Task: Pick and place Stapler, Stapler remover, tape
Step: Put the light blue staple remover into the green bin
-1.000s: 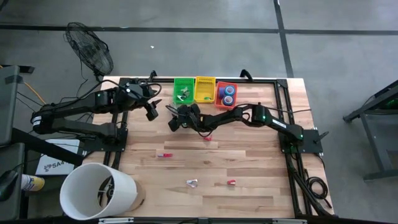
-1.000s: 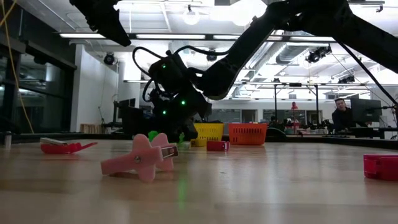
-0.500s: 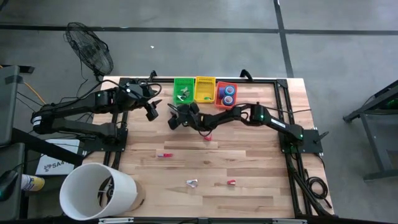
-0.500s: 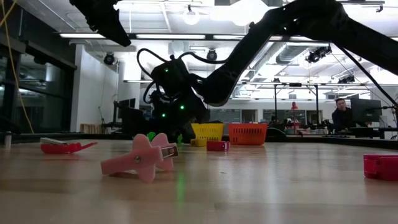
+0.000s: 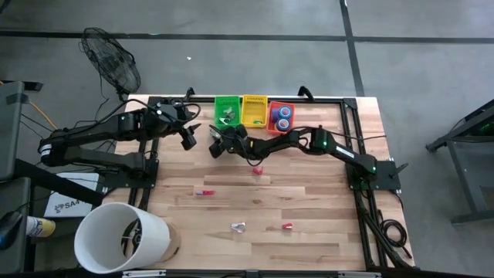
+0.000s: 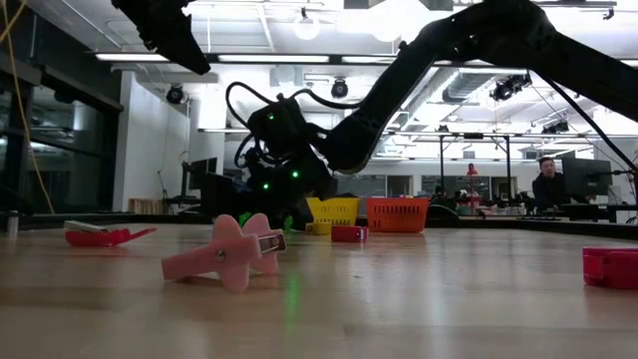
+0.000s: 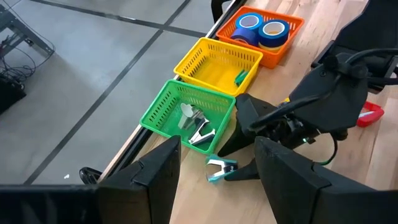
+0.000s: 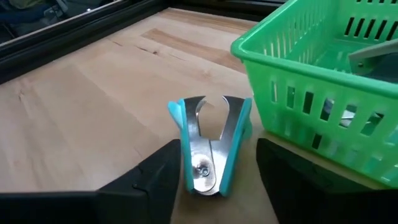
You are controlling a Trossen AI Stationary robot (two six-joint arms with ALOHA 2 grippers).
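A teal stapler remover lies flat on the table just in front of the green basket, its claw end pointing away from my right gripper. That gripper is low over the table, open, with one finger on each side of the remover's hinge end; I see no touch. The green basket holds silvery removers. The orange basket holds two blue rolls of tape. My left gripper hangs open in the air at the far left, holding nothing.
A yellow basket stands between the green and orange ones. Small red and pink pieces lie on the table, and a pink remover near the front. A white bucket stands at the near left corner.
My right gripper has crept lower and a little toward the table's far edge, closing in on the teal stapler remover beside the green basket. The remover has stayed where it was.
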